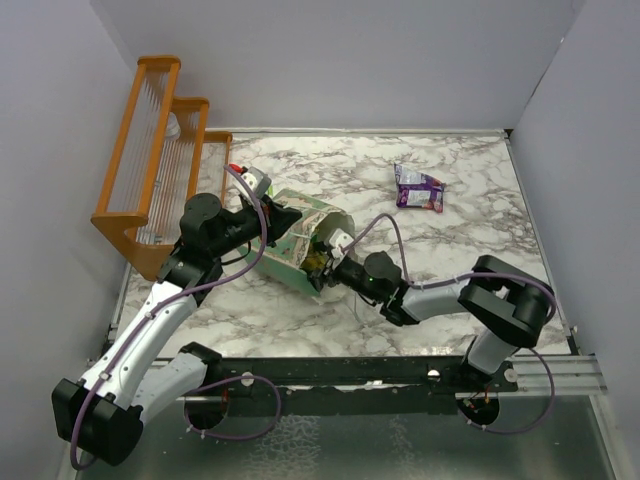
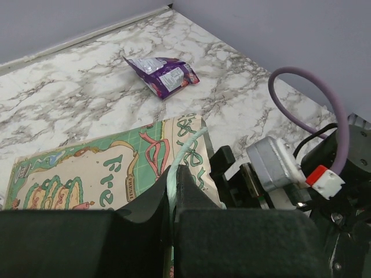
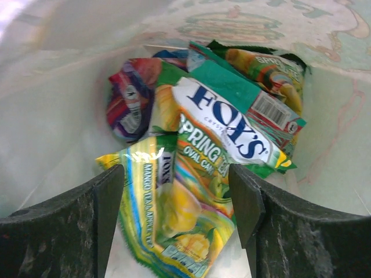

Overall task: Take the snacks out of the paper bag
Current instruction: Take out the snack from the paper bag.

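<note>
The mint-green paper bag lies on its side at mid-table, with its mouth toward the right arm. My left gripper is shut on the bag's cord handle; the wrist view shows a pale green strip pinched between the fingers above the printed face. My right gripper is open inside the bag's mouth. Its fingers straddle a yellow-green snack packet without gripping it. Behind it lie a green packet and a purple-red one. A purple packet lies on the table outside the bag and also shows in the left wrist view.
An orange wooden rack stands at the back left against the wall. Grey walls enclose the marble table on three sides. A metal rail runs along the near edge by the arm bases.
</note>
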